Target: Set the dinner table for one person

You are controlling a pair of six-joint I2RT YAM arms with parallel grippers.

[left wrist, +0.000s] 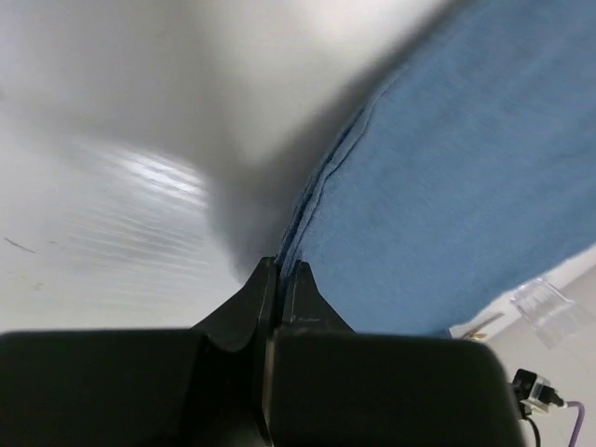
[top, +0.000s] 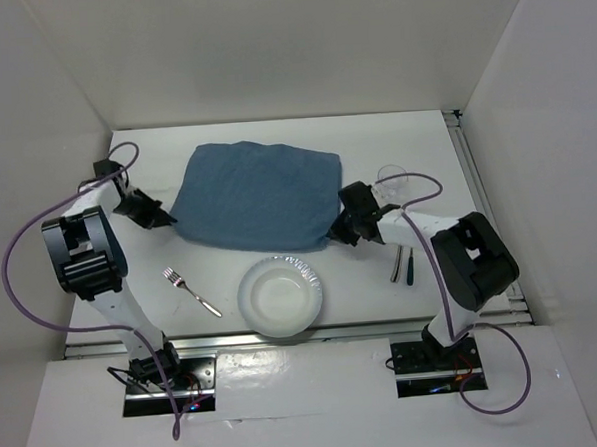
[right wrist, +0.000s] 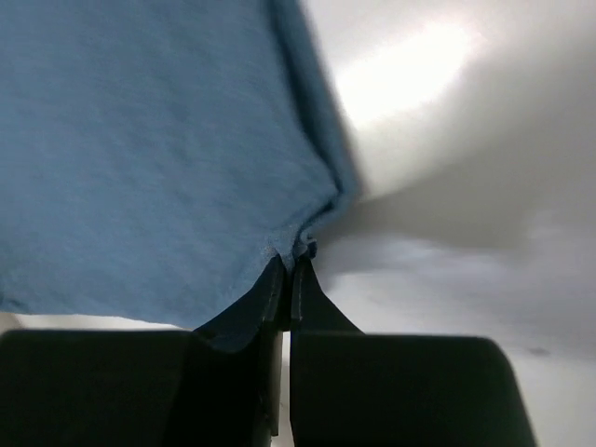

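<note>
A blue cloth mat point(top: 257, 196) lies spread on the white dinner table point(top: 163, 311) at mid back. My left gripper point(top: 166, 218) is shut on the mat's near left corner; the left wrist view shows the cloth edge point(left wrist: 317, 191) pinched between the closed jaws point(left wrist: 284, 270). My right gripper point(top: 337, 231) is shut on the mat's near right corner, with the cloth corner point(right wrist: 303, 244) between its tips point(right wrist: 289, 265). A white bowl-like plate point(top: 280, 296) sits at the front middle. A fork point(top: 191, 291) lies to its left. A dark-handled knife point(top: 403, 265) lies to the right.
A clear glass point(top: 394, 178) stands behind my right arm; part of a clear item point(left wrist: 545, 307) shows in the left wrist view. Metal rails run along the front edge point(top: 284, 336) and right edge point(top: 483, 204). White walls enclose the table.
</note>
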